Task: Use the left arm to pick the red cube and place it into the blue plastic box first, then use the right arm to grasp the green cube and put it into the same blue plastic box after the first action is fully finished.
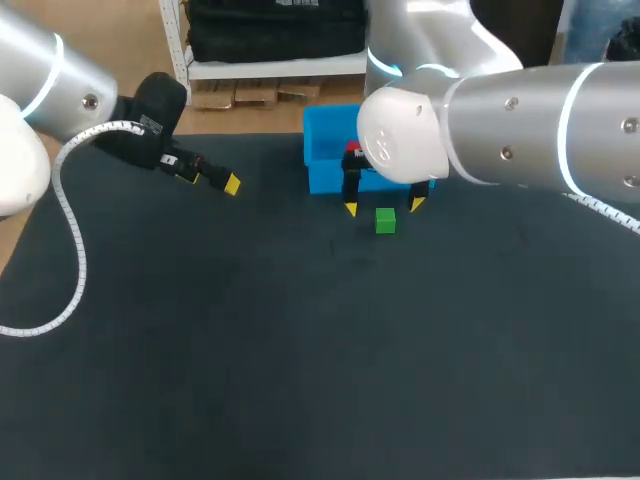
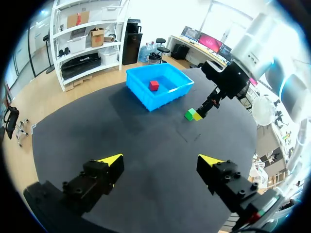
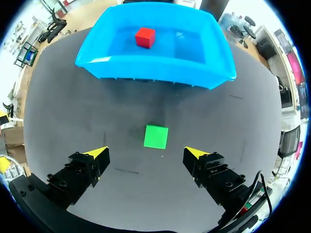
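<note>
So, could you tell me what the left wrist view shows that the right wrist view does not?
Only the left wrist view: the left gripper, open, and the right arm from outside, above the green cube. Only the right wrist view: the right gripper open, the cube ahead between its tips, untouched. Both: the red cube inside the blue box, the green cube outside it.

A red cube [image 3: 145, 37], green cube [image 3: 156, 137], blue box [image 3: 155, 74].
</note>
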You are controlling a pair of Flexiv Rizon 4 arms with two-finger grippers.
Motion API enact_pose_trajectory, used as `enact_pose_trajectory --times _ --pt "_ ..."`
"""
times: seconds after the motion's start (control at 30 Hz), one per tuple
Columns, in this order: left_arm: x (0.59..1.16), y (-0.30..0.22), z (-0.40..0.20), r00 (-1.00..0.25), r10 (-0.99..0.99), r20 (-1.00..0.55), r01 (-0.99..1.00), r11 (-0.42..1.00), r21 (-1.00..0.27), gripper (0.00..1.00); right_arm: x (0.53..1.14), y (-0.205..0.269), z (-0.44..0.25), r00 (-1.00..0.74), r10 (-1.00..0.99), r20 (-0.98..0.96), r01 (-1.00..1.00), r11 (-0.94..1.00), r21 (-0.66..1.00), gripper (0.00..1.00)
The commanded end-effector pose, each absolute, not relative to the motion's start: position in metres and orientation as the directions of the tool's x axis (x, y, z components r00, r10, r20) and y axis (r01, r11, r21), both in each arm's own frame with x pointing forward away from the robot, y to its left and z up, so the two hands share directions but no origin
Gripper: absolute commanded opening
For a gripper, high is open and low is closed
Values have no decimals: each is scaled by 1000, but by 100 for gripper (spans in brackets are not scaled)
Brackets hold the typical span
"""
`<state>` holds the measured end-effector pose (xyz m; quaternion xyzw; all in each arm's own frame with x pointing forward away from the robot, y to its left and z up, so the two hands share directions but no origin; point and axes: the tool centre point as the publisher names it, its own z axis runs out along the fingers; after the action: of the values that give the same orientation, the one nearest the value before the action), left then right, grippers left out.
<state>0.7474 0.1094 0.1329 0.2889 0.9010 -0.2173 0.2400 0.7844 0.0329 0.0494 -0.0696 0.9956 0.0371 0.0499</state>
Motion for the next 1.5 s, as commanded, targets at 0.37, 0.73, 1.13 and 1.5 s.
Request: enact_pose_trajectory --times 0.37,0.73,1.13,1.5 --pt "746 110 133 -718 414 -560 624 739 -253 100 788 32 37 -986 -145 -84 -149 988 49 100" --pt "746 110 133 -718 414 -560 624 739 -253 100 792 32 32 -988 -139 -69 -141 990 24 100" --pt "746 110 133 -718 414 -560 624 739 -253 100 794 33 24 -990 -134 -53 -135 991 13 100" --pt "746 110 133 -718 414 -560 624 739 -253 100 793 32 14 -990 -131 -60 -132 991 9 100"
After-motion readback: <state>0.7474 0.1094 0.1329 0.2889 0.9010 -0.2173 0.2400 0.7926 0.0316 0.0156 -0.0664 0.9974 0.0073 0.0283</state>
